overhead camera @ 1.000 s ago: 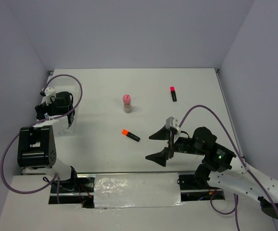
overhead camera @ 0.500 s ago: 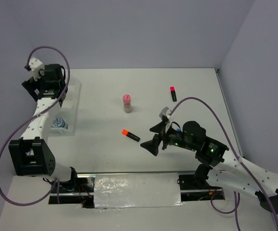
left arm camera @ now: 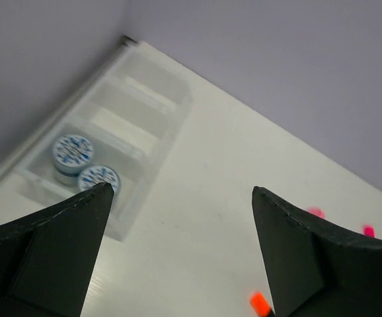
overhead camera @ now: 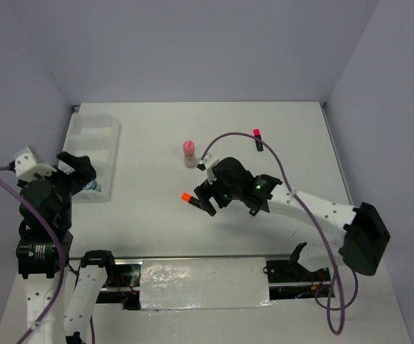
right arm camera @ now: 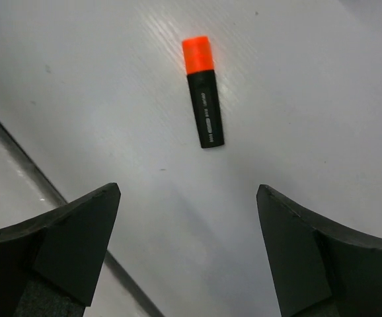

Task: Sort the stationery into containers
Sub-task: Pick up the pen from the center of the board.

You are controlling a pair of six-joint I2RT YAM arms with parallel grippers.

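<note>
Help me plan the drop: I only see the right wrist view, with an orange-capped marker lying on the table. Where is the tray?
Observer: The tray sits along the far left edge of the table.
Operator: Anything in it already?
Observer: Two blue rolls sit side by side in its nearest end compartment.
Operator: Any other marker loose?
Observer: A pink-capped marker lies toward the table's far right.
</note>
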